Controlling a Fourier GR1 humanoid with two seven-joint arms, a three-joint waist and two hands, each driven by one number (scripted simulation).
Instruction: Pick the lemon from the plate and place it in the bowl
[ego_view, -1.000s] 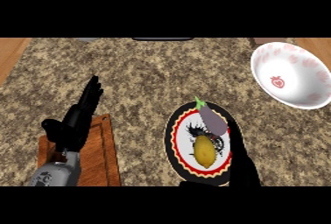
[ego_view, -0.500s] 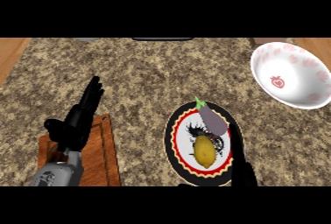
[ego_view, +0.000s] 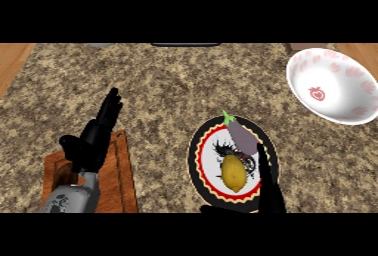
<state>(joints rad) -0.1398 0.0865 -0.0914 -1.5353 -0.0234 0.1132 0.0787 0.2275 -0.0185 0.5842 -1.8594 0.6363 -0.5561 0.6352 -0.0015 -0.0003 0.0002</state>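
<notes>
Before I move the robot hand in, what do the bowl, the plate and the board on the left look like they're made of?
The bowl looks like glazed ceramic: smooth white surface with red strawberry prints. The plate could also be glazed ceramic, or painted enamel: black rim, red and cream rings, even finish. The board looks like wood: reddish brown with a raised edge, matte. The counter looks like speckled granite.

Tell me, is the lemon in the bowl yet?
No. The lemon lies on the plate, next to an eggplant. The bowl at the far right holds nothing.
</notes>
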